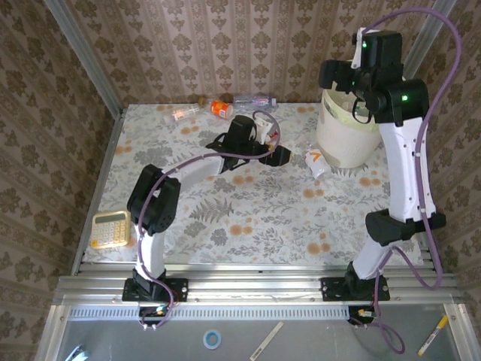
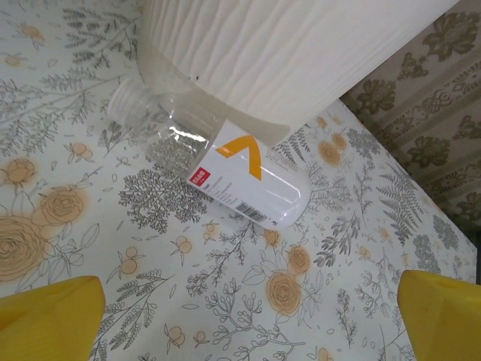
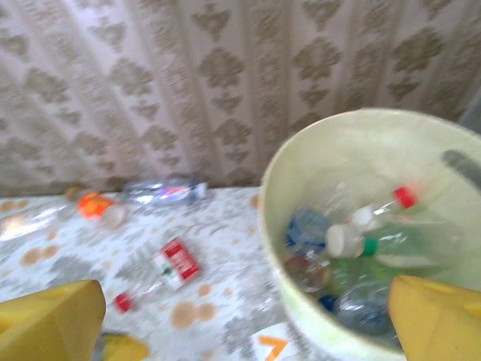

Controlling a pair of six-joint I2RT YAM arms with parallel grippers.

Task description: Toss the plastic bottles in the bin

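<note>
My left tool (image 2: 244, 320) hangs released over a clear bottle (image 2: 240, 177) lying on its side, touching the foot of the bin (image 2: 301, 53); my right tool (image 3: 240, 323) is released too, empty, above the bin's mouth. Bottle looks light, thin-walled, slick and easy to crush, so I'd pinch gently across the labelled middle. Worktop (image 2: 75, 226) is flat floral cloth, papered walls (image 1: 188, 45) close round, more bottles (image 1: 222, 109) along the far wall.
</note>
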